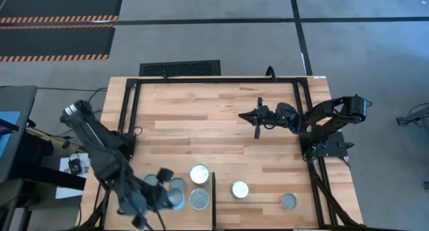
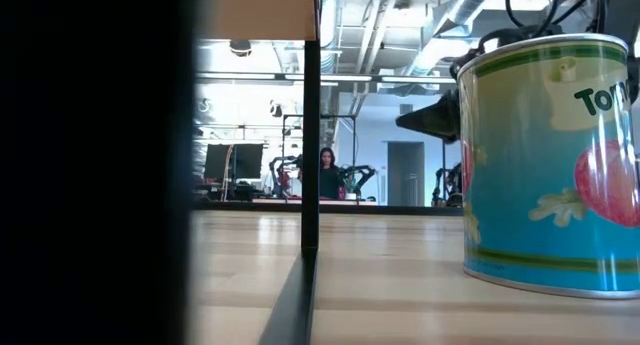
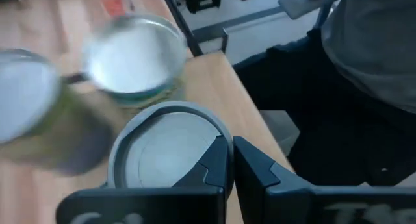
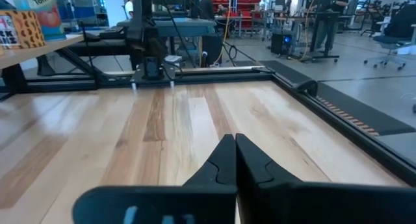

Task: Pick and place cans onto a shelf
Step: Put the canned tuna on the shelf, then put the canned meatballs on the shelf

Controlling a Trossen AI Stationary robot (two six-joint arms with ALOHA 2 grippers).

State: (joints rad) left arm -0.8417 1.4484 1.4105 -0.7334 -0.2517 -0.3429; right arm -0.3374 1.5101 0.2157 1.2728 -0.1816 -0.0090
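Your left gripper [image 1: 163, 203] hangs with jaws together over the cluster of small round silver-topped cans [image 1: 199, 174] at the near left, holding nothing; open the jaws before you descend on one can. The right gripper [image 1: 257, 124], also closed, waits far right

Bright even light; left wrist view blurred
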